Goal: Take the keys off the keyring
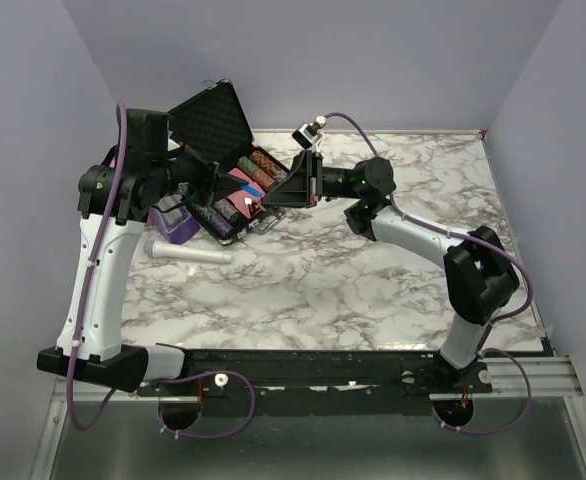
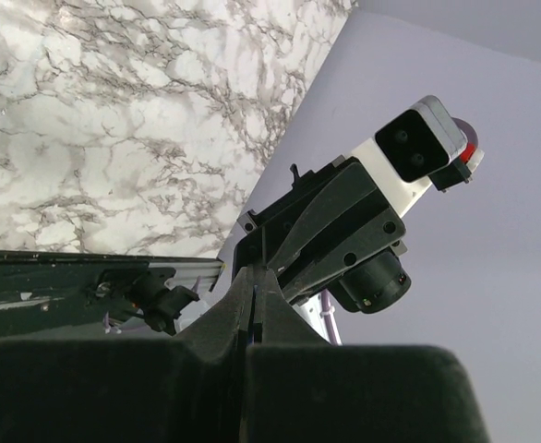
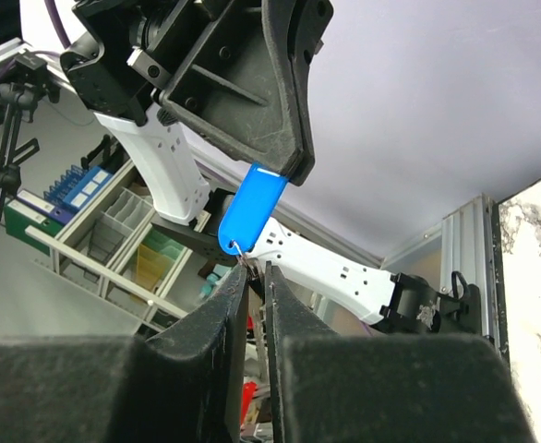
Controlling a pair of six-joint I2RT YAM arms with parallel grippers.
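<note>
Both grippers meet in the air above the back left of the marble table [image 1: 373,290]. My left gripper [image 1: 243,197] [image 2: 252,277] is shut on the keyring's blue tag [image 3: 252,208] [image 1: 256,189]; most of the tag [image 2: 254,312] shows beyond its jaws. The tag hangs down from it, with the thin metal ring [image 3: 240,247] at its lower end. My right gripper [image 3: 257,269] [image 1: 267,203] comes up from below, its jaws a narrow slit apart and closed around a small dark metal piece, the keys [image 3: 255,268], just under the ring.
An open black case [image 1: 213,120] holding poker chips [image 1: 256,165] lies directly under the grippers. A purple item [image 1: 173,222] and a grey cylinder [image 1: 188,252] lie left of centre. The lavender walls close in at the back and the sides.
</note>
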